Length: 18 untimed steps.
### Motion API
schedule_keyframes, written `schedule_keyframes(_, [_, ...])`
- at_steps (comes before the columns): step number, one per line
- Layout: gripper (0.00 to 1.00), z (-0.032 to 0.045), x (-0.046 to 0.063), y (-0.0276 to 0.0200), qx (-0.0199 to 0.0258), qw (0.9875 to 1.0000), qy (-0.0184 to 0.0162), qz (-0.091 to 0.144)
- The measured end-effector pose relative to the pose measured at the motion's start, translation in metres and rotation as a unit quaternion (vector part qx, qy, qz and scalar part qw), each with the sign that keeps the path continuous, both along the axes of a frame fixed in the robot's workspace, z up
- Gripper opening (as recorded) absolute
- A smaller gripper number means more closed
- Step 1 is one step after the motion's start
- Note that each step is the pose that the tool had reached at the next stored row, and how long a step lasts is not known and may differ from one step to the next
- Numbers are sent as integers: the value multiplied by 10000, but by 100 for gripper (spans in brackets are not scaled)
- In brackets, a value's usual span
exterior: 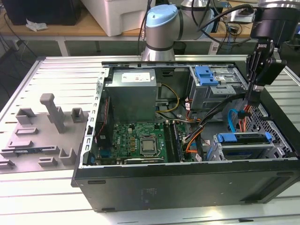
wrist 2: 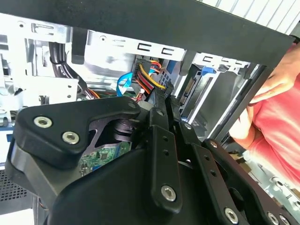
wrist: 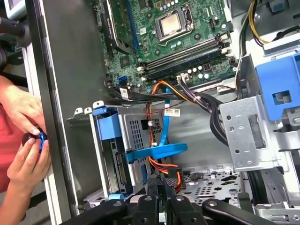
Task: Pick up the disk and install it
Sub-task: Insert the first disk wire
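Your gripper (exterior: 251, 98) hangs inside the computer case (exterior: 187, 180), fingers (wrist 2: 161, 126) narrow, pinched together, most likely holding a thin cable. The disk (exterior: 243, 139) sits in the bay at the exterior view's right and looks seated. Stay off the other cables (wrist: 157, 152) and mind the hand (wrist: 23, 110) outside the wall.

My pincer (wrist: 165, 190) is matt black metal, studded with shiny silver screws (wrist 2: 168, 192). Near it, a dull silver sheet-metal drive cage (wrist: 248, 136) carries a smooth, faintly glossy blue plastic latch (wrist: 281, 89).
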<state>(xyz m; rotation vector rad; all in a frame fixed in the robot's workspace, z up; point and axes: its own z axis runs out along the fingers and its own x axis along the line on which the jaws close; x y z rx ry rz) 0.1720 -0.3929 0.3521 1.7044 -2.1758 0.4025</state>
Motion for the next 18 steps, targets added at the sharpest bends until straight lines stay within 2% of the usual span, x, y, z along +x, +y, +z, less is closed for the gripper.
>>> schedule_keyframes(4, [17, 12, -46, -53, 25, 10000, -53, 1])
schedule_keyframes(7, [17, 26, -100, -161, 208, 9996, -172, 5])
schedule_keyframes(9, [17, 35, -132, -233, 290, 9993, -219, 6])
schedule_keyframes(10, [17, 36, -138, -251, 304, 9993, -227, 7])
schedule_keyframes(11, [17, 38, -153, -297, 341, 9991, -247, 10])
schedule_keyframes(18, [17, 39, -193, -393, 418, 9987, -291, 21])
